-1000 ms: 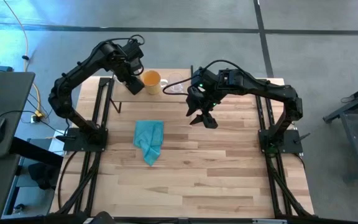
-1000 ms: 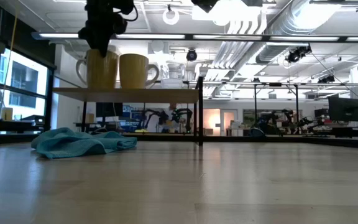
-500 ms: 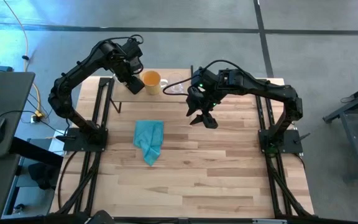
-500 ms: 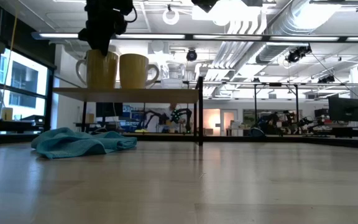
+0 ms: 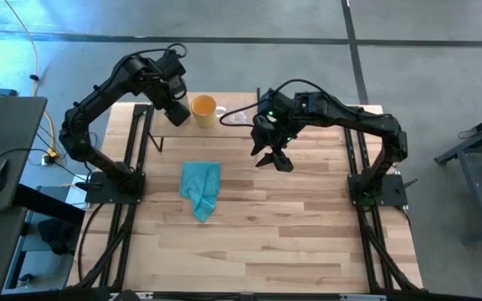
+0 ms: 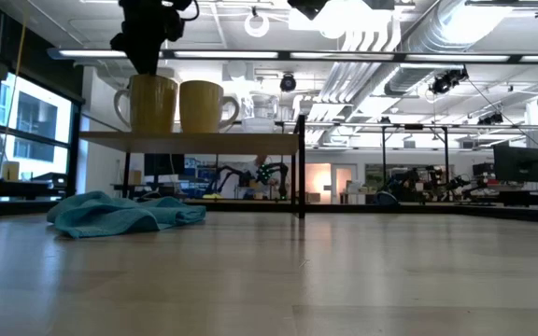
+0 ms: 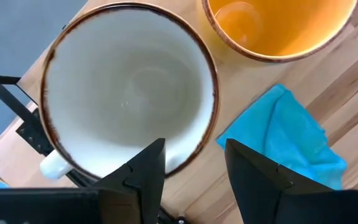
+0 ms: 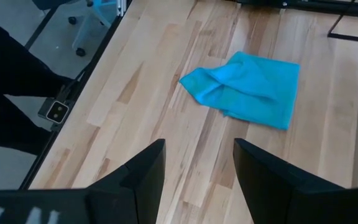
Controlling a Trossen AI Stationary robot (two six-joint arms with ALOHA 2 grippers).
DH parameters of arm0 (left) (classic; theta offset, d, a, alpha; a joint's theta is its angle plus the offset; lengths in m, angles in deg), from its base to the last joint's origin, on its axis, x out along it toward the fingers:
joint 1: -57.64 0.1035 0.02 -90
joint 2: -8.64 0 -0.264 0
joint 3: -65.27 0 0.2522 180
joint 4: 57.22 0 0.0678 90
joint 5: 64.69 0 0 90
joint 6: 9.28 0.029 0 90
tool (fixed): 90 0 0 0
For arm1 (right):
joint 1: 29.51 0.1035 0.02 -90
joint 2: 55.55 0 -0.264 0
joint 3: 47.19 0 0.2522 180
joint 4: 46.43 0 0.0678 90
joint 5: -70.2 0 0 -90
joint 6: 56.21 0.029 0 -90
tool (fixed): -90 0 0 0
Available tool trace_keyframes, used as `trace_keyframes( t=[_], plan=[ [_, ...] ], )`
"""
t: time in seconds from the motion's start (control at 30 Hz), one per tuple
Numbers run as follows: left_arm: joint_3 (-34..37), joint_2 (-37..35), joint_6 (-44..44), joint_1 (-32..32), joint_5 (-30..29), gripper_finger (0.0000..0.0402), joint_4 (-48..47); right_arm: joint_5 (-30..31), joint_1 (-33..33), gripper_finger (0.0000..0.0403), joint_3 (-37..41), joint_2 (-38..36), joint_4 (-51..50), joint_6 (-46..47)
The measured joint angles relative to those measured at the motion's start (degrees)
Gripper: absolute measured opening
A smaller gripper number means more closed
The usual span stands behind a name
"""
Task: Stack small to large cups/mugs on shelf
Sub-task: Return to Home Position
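On the shelf (image 6: 194,140): white mug (image 7: 129,93), orange mug (image 5: 203,109), glass cup (image 5: 239,115); left tool (image 7: 194,149) above white mug, right tool (image 8: 197,149) over worktop (image 5: 291,217), both released. I judge only homing remains.

Shelf (image 6: 190,140) is sitting at the back of the bench (image 5: 308,217), carrying a row: big mug (image 6: 148,103) at the left end, smaller mug (image 6: 202,105) just right of it, glass (image 5: 237,115) further right. Cloth (image 5: 201,188) is lying out front. Left gripper (image 6: 146,65) is hanging over the big mug.
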Motion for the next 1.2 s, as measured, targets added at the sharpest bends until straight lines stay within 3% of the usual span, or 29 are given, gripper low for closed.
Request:
trace_keyframes(
  t=[0.5, 0.9, 1.2],
  plan=[
    [-1.9, -3.0, -0.2, 0.0, 0.3, 0.0154, 0.0, 0.0, 0.0, 0.0181, 0.0, 0.0, 0.2, 0.0],
    [-20.6, -6.6, -1.0, -0.1, 12.2, 0.0154, 0.1, 1.6, -2.0, 0.0181, 0.0, 0.0, 0.5, 0.5],
    [-28.8, -12.9, 4.9, -4.2, 13.8, 0.0154, 8.0, 1.8, -6.9, 0.0181, -2.9, -2.3, 5.8, 0.0]
  ],
)
